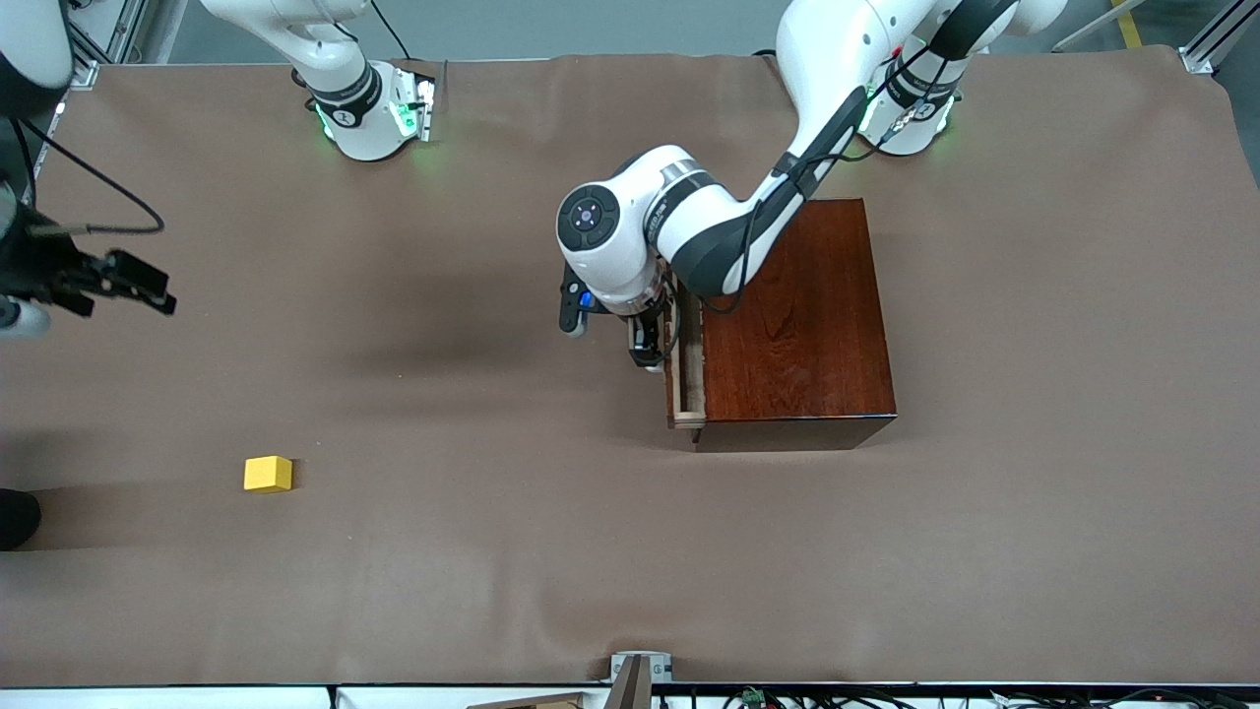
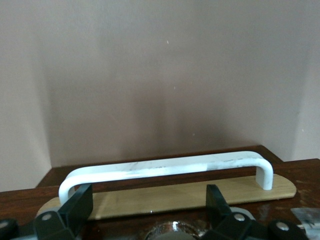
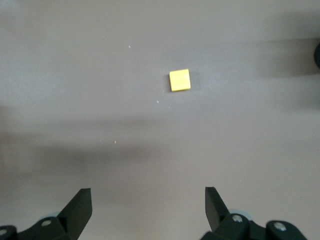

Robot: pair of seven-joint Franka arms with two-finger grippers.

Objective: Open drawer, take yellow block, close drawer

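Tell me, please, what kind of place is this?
Probably a robotics lab or test bench. Two white robot arms stand at a table under a brown cover, metal frame rails and cables show at its edges, and only test props lie there: a wooden box and a yellow block.

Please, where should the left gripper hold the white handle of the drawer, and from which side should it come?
Probably the straight middle of the white handle, approached from above. The bar stands off the drawer face on two short legs, leaving a gap for one finger. The left gripper faces it, open.

Block (image 1: 268, 473) on table (image 1: 492, 551), well toward right arm's end from box (image 1: 797, 315); drawer (image 1: 686, 369) seemingly ajar.
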